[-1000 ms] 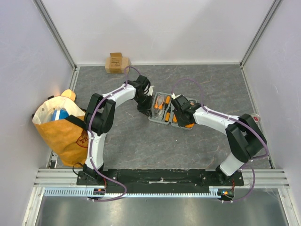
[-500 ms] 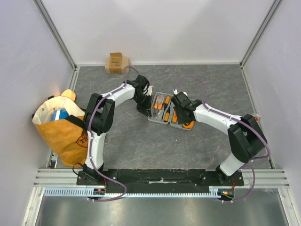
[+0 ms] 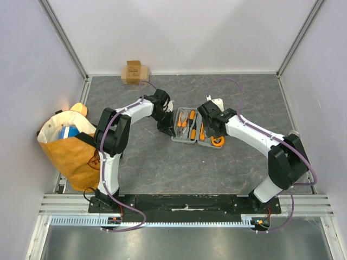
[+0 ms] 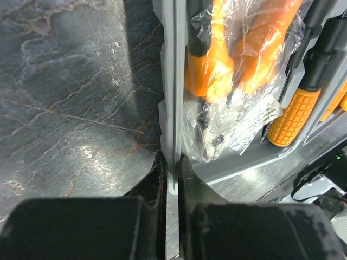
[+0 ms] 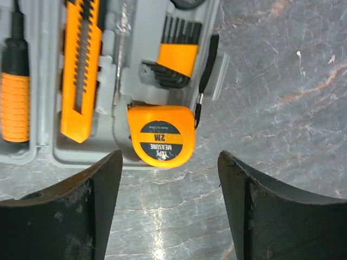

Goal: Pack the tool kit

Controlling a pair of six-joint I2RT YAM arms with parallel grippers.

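Looking down from above, the grey case lies open and flat near the middle of the desk, with orange tools in both halves. The left arm reaches to its left edge and the right arm hangs over its right half, most likely one steadying while the other works. A cardboard box at the far wall and a bag at the left sit well apart from the case. The right fingers are hidden under their wrist here.

From the left wrist, the left fingers are clenched on the case's thin grey rim, one on each side, probably to stop it sliding. Just inside lie pliers in clear plastic wrap, beside a ribbed screwdriver handle. Glare and creases in the wrap blur the pliers' nose, and the frame cuts off the tools' upper ends.

From the right wrist, the right fingers are released, spread wide and holding nothing, above the desk at the case's edge. Between them sits the tape measure in its corner pocket. It seems to lap over the rim, so whether it is fully seated cannot be told. A knife and hex keys lie in their slots. The rest of this half is out of frame.
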